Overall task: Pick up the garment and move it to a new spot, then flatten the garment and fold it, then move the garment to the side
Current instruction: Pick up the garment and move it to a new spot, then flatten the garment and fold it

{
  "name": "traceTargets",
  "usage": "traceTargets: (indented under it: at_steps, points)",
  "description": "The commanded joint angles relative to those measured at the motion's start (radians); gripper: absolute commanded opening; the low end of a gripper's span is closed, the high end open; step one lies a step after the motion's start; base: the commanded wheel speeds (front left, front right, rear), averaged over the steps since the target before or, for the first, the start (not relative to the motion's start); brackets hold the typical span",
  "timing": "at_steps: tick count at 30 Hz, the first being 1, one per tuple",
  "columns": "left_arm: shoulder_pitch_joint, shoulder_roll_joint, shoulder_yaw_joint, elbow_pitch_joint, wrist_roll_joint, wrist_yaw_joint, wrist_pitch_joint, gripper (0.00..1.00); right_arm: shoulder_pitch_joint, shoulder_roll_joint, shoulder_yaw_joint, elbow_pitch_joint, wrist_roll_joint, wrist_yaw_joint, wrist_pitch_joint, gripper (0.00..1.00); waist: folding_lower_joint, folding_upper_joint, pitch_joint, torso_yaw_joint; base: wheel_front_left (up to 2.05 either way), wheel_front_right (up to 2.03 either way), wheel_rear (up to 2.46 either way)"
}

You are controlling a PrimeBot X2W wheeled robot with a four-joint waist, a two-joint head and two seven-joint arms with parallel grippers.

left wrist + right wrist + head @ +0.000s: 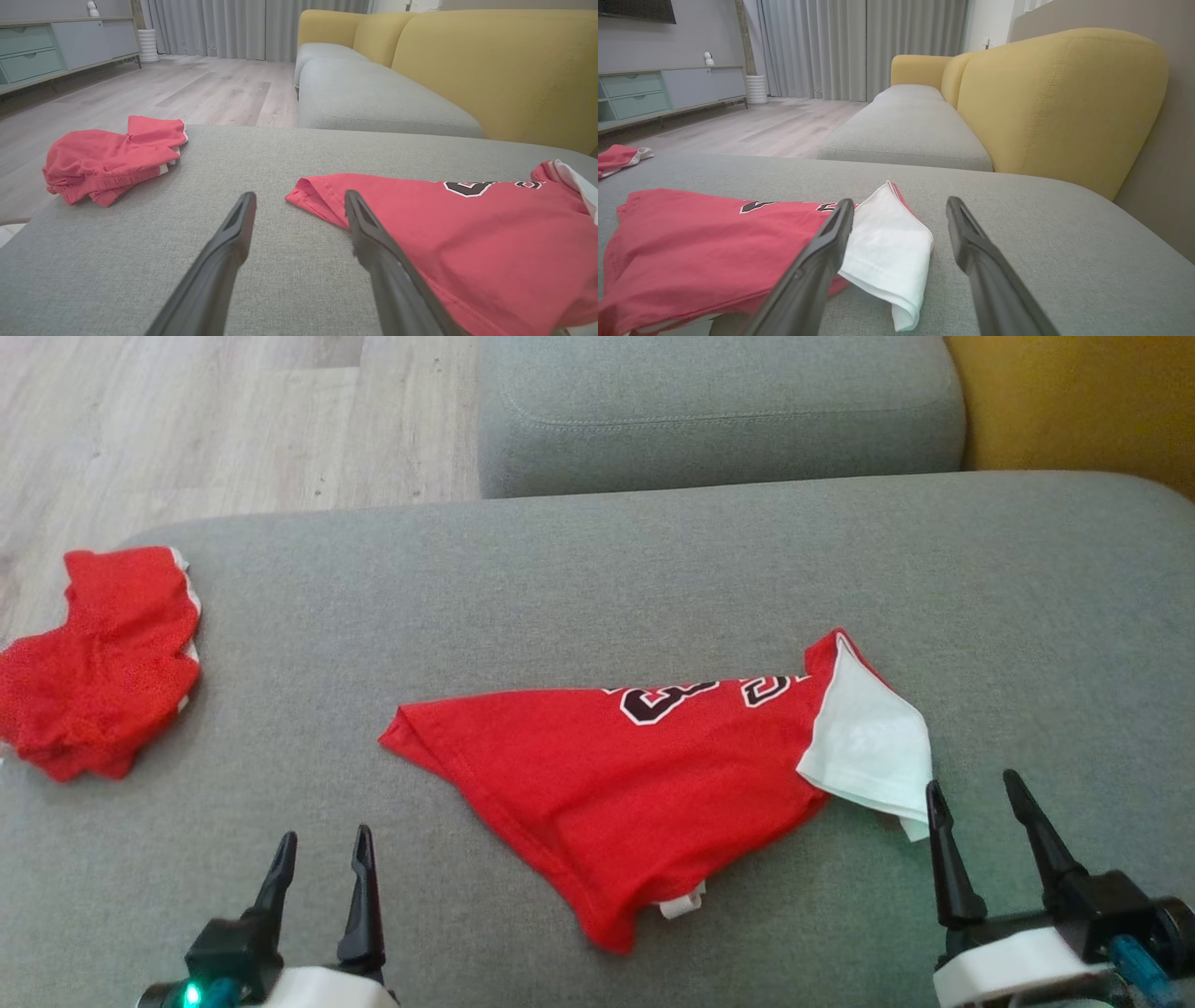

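A red garment point(616, 775) with black and white lettering and a white sleeve point(868, 742) lies crumpled in the middle of the grey sofa seat point(653, 579). My left gripper point(322, 845) hovers open near the front edge, left of the garment's pointed end point(308, 191). Over at the front right my right gripper point(976, 789) is open too, its fingertips just beyond the white sleeve point(887, 242). Nothing sits between either pair of fingers. The garment point(700, 252) spreads to the left in the right wrist view.
A second red piece of clothing point(98, 663) lies bunched at the seat's left edge, also seen in the left wrist view point(112, 156). Another grey sofa cushion point(719, 411) adjoins at the back, with yellow backrests point(1059, 102) to the right. Wooden floor point(215, 420) lies beyond the left edge.
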Motion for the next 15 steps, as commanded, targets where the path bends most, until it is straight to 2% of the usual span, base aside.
traceTargets:
  at_steps: [1,9,15]
  points:
    - [-0.039,-0.005,0.043,-0.030,0.010,-0.005,-0.012,1.00,-0.029,-0.008,0.023,-0.026,-0.006,0.008,-0.006,1.00,0.0000,0.0000,0.000,0.002,0.00,0.00,0.00]
    - [-0.030,-0.039,0.070,-0.014,0.040,-0.048,-0.012,1.00,-0.038,-0.004,0.036,-0.012,-0.004,0.008,-0.012,1.00,0.0000,0.0000,0.000,-0.010,0.00,0.00,0.00]
    - [-0.056,-0.064,-0.038,0.051,-0.002,-0.171,0.025,1.00,-0.047,-0.010,0.046,-0.015,0.002,0.008,-0.014,1.00,0.0000,0.0000,0.011,-0.033,0.00,0.00,0.00]
